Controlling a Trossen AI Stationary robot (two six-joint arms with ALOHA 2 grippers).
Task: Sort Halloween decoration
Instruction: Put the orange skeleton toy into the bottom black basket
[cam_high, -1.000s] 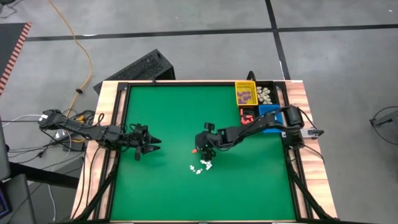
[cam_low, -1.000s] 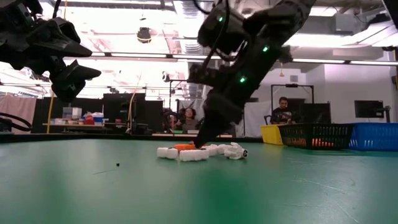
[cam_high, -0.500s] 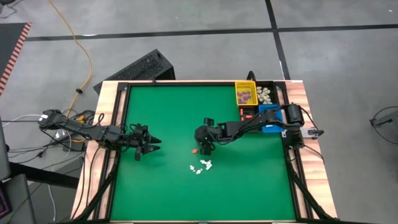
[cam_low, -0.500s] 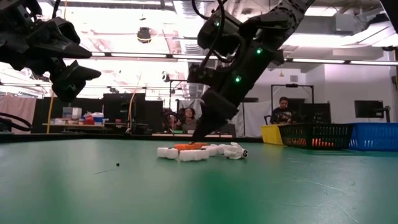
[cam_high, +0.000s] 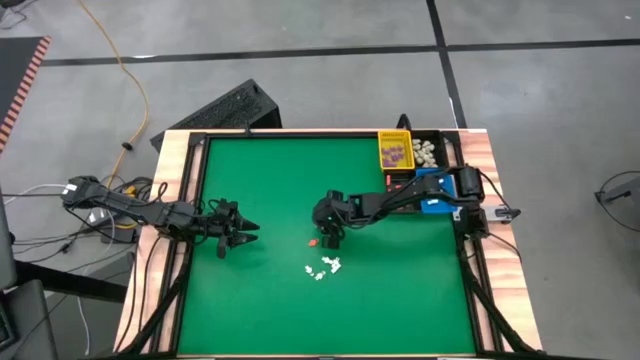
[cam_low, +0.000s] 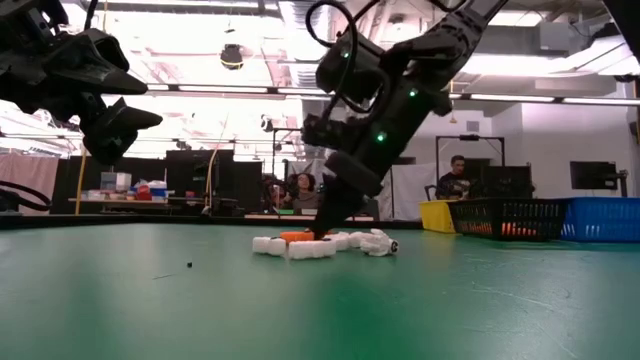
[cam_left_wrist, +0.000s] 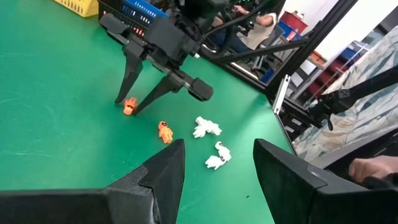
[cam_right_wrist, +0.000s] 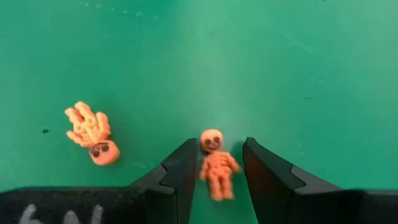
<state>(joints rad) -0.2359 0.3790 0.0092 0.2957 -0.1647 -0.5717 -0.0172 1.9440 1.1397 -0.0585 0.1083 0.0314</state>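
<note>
- Right gripper (cam_right_wrist: 214, 171) down at the green table (cam_high: 260, 300) near its middle, fingers narrowed on either side of an orange skeleton trinket (cam_right_wrist: 214, 163) lying flat between them, not yet clearly pinched
- Same grasp seen from the left wrist view: dark fingers spread in a V with tips on the felt, one tip just beside an orange figure (cam_left_wrist: 129, 106)
- Second orange skeleton (cam_right_wrist: 91, 135) lying loose near the first, outside the fingers; best left alone for now
- Small heap of white trinkets (cam_high: 322, 267) resting nearer the table's front edge, apart from the working gripper
- Worth keeping the fingertips touching the felt while closing, so that so flat a piece is caught by its sides rather than skipped over
- Worth closing slowly and centred on the torso; likely to squirt forward or twist if pinched at the head end
- Straight lift afterwards, checking that the figure hangs between the pads before travelling
- Probable goal the black bin (cam_high: 398, 184) at the far right corner, where red-orange pieces already show, beside the yellow bin (cam_high: 394, 151) holding purple ones
- Left gripper (cam_high: 247, 229) hovering over the table's left side, fingers partly open and holding nothing, well clear of the work
</note>
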